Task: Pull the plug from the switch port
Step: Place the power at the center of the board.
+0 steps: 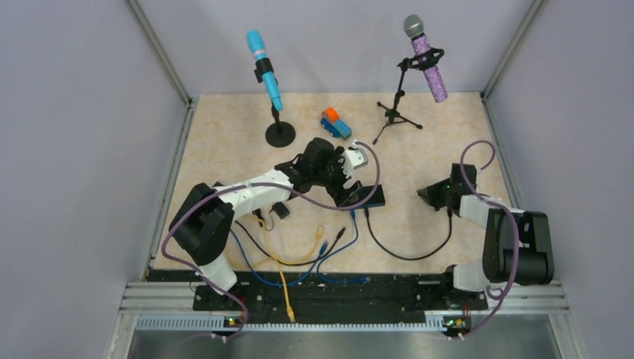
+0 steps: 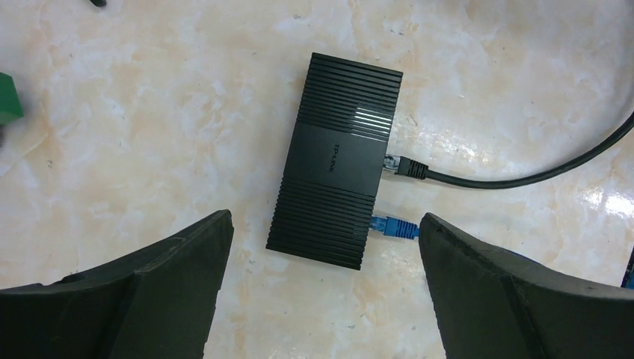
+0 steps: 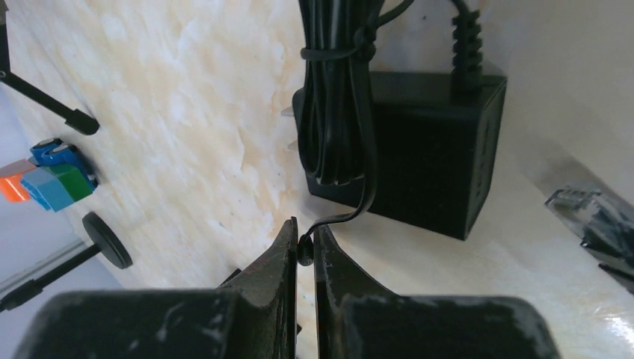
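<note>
Currently left pincer (image 2: 325,218) spread wide above switch (image 2: 338,146); right pincer (image 3: 305,238) pinching thin cord (image 3: 344,217); ports hidden.

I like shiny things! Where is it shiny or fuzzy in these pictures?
Left wrist view: white glare on the black ribbed plastic switch box; green block at the edge fuzzy. Right wrist view: clear plastic plug blurry; right tool pinching a thin black cable looks soft.
</note>
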{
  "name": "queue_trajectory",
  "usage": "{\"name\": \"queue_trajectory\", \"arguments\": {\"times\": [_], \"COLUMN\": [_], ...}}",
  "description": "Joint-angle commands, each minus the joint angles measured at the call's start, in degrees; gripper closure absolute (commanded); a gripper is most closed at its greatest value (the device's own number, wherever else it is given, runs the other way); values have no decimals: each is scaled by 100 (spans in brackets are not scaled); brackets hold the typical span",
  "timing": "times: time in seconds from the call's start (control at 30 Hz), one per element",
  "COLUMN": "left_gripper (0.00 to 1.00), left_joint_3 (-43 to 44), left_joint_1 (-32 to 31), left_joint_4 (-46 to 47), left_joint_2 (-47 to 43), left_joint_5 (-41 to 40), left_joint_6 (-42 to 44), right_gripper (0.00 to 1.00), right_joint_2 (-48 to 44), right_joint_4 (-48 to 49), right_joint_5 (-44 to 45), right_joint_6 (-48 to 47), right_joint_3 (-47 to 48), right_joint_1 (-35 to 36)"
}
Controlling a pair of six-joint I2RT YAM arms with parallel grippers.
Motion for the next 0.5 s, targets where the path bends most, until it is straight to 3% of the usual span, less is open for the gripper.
{"name": "queue_trajectory", "arguments": {"times": [0.0,0.27,0.47], "left_gripper": [1,1,1], "left_joint_3": [-175,-155,-80], "left_joint_1": [16,16,16], "left_joint_4": [90,9,-13], "left_joint_2": [-355,-442,-394], "left_joint_5": [-111,-274,-295], "left_joint_6": [-73,52,70], "right_gripper": [100,100,100], "right_joint_2": [165,407,133], "right_joint_4": [252,-311,-1379], "right_joint_5": [114,-372,237], "right_joint_6": [-86,-1021,-1483], "right_joint_3": [62,1048,1382], "right_joint_1": [-291,-1664,-2170]}}
